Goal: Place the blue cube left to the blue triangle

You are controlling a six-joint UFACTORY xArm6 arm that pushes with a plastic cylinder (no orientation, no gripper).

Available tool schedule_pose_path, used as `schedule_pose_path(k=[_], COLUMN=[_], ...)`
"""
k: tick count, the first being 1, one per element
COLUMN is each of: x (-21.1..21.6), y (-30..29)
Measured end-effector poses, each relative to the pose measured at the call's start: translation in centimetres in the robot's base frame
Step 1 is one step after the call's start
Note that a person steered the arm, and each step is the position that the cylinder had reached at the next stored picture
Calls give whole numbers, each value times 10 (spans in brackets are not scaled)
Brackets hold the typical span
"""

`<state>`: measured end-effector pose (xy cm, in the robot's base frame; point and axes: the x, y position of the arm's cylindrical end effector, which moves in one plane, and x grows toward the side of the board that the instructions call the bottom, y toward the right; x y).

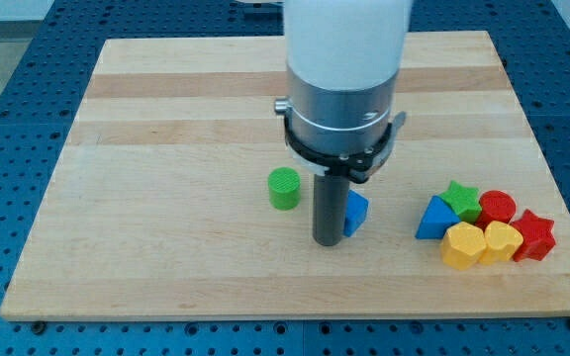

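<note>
The blue cube sits near the board's middle, partly hidden behind my rod. My tip rests on the board right at the cube's left side, touching or nearly touching it. The blue triangle lies to the cube's right, about a block's width away, at the left end of a cluster of blocks.
A green cylinder stands just left of my rod. Right of the blue triangle are a green star, a red block, a red star and two yellow blocks. The wooden board lies on a blue perforated table.
</note>
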<state>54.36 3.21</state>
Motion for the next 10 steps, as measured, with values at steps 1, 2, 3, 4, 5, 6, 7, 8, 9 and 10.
schedule_pose_path(k=[1,2,3,4,5,6,7,8,9,10], x=[7,11,7,-53,-55,-54,-49,-49,-50,-55], y=[0,-4,-16,-16,-16,8,29,30,30,9])
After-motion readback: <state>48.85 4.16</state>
